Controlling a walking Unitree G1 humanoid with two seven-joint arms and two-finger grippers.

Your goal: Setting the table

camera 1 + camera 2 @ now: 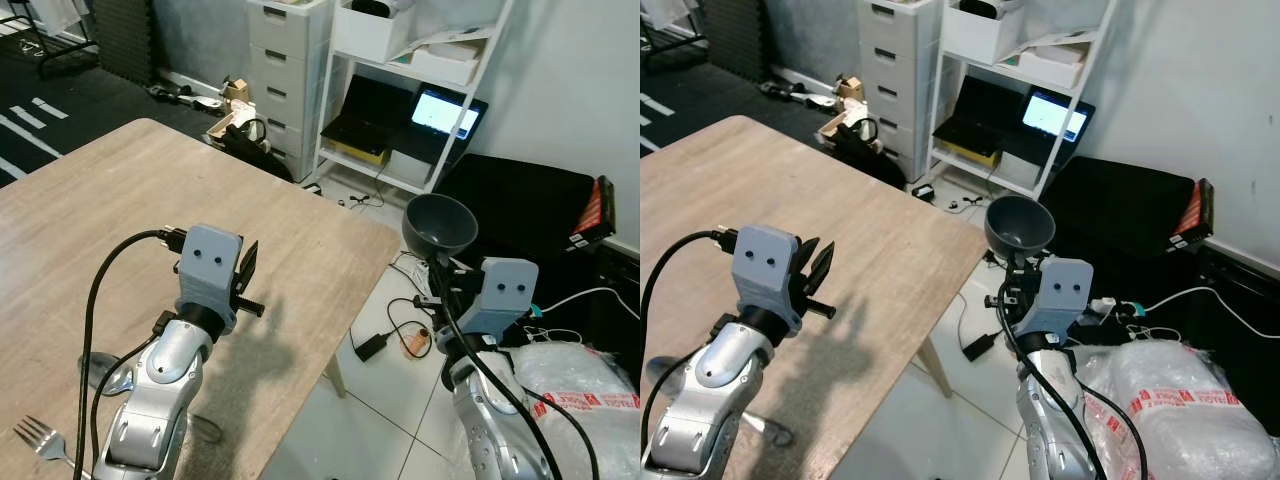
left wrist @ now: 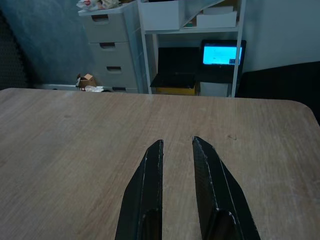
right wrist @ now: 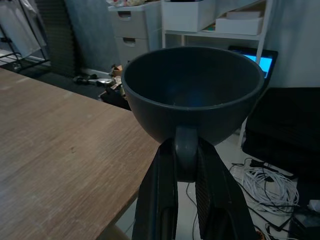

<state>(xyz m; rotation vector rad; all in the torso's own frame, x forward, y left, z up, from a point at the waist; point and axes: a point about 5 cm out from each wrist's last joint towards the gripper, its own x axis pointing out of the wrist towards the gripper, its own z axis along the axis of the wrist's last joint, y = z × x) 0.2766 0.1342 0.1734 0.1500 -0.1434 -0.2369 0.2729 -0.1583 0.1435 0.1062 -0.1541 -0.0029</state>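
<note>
right gripper clamping dark grey cup by its handle, centre-right, off the table | left gripper hovering narrowly parted | advice: keeping cup level

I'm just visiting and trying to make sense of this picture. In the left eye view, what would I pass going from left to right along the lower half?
Fork on the wooden table → left gripper, open → black charger on the floor → right gripper holding the grey cup → plastic-wrapped bundle.
</note>
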